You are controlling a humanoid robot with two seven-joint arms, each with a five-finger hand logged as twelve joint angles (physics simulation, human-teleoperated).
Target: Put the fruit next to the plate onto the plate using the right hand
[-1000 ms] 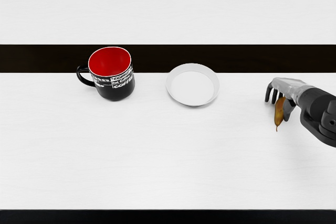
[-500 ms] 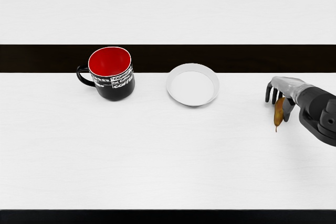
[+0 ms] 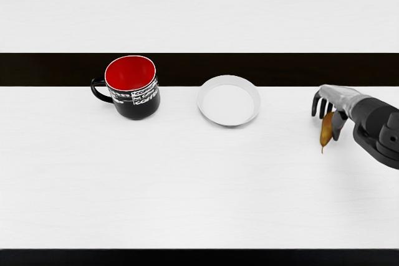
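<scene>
fruit (image 3: 325,134) | hangs beneath curled right hand (image 3: 336,103) fingers, gripped | plate (image 3: 229,100) well apart

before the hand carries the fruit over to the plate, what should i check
1. Grasp on the fruit by the right hand: ok, fingers curled on it.
2. Firmness of that grip: cannot tell, the fruit dangles below the fingers.
3. Room on the plate: ok, nothing lies on it.
4. Way to the plate: ok, only bare table between.
5. Clearance from the mug: ok, it stands left of the plate.
</scene>
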